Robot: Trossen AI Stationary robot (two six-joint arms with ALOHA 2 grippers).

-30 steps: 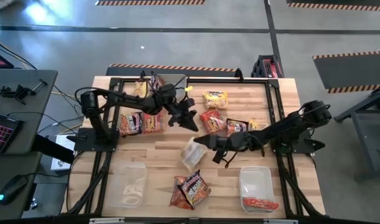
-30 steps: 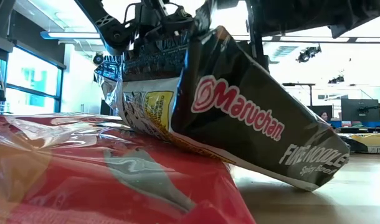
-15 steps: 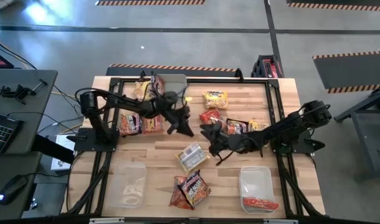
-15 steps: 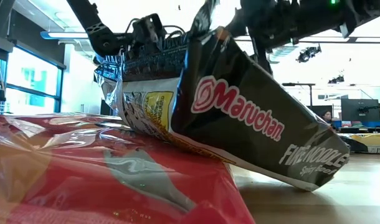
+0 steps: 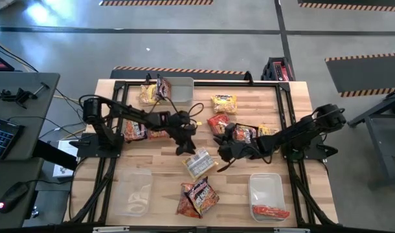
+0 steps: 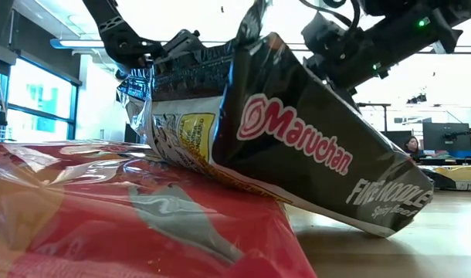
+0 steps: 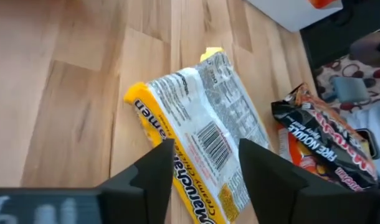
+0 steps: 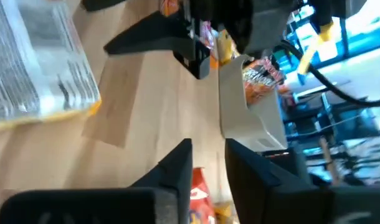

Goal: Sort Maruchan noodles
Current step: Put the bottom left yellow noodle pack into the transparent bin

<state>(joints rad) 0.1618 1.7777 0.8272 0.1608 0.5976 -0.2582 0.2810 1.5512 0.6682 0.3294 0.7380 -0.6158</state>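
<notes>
- Meanwhile, the left gripper point(image 5: 183, 144) is hovering over mid-table with its fingers point(image 7: 157, 167) parted and holding nothing, a yellow packet point(image 5: 199, 162) lying barcode-up on the wooden table point(image 5: 294, 103) just beyond its tips.
- That packet is sitting between both arms, slightly toward the front edge from the left gripper; its long axis is running diagonally across the boards, one short end pointing toward the front left, the other toward the back right.
- The right gripper point(image 5: 221, 149) is hanging just beside the packet's other side, its fingers point(image 8: 175, 167) drawn to a narrow gap with nothing between them.
- The left gripper is nearer and aimed at the packet, so it looks placed to take it next.
- Other noodles are waiting around: a dark packet point(image 5: 196, 197) at the front edge, a red packet point(image 5: 220, 122) behind the right gripper, a second yellow one point(image 5: 224, 103) toward the back.
- Clear bins are standing at the front left point(image 5: 129, 175), front right point(image 5: 265, 178) and back point(image 5: 182, 85).
</notes>
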